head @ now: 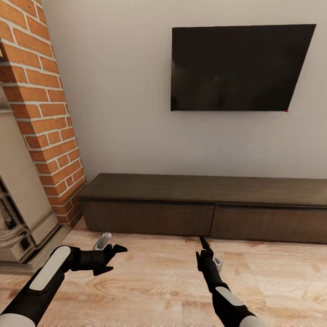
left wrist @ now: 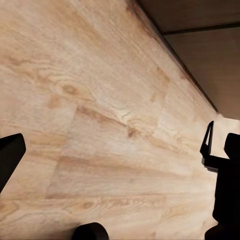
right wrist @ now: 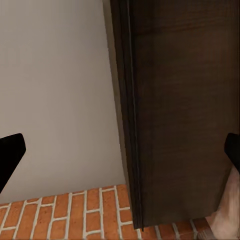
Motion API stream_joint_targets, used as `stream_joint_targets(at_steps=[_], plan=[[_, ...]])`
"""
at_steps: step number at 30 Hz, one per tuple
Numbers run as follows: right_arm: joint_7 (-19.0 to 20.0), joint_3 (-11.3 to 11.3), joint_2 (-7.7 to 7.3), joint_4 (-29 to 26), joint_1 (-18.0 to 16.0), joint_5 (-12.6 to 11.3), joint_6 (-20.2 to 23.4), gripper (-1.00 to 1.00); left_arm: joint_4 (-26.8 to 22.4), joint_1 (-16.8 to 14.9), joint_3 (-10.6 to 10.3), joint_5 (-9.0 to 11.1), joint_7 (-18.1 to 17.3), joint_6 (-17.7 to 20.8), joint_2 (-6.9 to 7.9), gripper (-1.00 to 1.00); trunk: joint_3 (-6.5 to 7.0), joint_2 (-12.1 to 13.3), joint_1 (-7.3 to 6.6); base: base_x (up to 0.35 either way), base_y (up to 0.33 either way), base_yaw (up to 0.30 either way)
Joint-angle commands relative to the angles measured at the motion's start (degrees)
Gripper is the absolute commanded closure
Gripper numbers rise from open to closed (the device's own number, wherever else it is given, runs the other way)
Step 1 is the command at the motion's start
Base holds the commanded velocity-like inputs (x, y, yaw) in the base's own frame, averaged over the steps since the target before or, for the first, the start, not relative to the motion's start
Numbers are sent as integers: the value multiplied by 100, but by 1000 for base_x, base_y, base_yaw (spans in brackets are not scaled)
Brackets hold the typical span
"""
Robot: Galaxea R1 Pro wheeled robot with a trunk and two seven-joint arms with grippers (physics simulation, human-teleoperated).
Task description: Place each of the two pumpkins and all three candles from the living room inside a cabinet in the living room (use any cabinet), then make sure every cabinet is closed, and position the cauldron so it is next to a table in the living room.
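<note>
Dark matt wood cabinet (head: 204, 213) stands on a pale, grained wood floor (head: 154, 281), beside rough red brick (head: 45, 104) and a glossy black screen (head: 236, 68).

A pale wood-plank floor (head: 150, 281) is running across the room, its grain showing plainly in the left wrist view (left wrist: 100, 115). The long dark-brown cabinet (head: 204, 209) is sitting directly on it against the wall, both drawer fronts lying flush and its flat top bare. At the head view's left, a red-brick column (head: 50, 118) and a pale stone fireplace (head: 22, 213) are standing on the same boards.
</note>
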Motion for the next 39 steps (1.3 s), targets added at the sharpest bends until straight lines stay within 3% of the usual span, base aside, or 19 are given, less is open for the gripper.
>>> stream_joint_targets(at_steps=[1, 8, 18, 39], plan=[[25, 28, -4, 7, -5, -60, 22, -100, -5, -3, -10, 64, 57, -3, 5, -100, -29, -4, 1, 0, 0, 0], [14, 28, -5, 9, -5, -61, 22, -100, 10, -3, -10, 66, 57, -3, 3, -100, -184, -14, 19, 0, 0, 0], [7, 28, -8, 10, -5, -67, 22, -100, -27, -3, -16, 60, 57, -3, 1, -100, -184, -14, 19, 24, 0, 0], [-39, 21, -8, 21, -5, -70, -61, -100, -31, -3, -19, 58, 57, -3, -12, -100, -184, -14, 19, 304, 0, 0]])
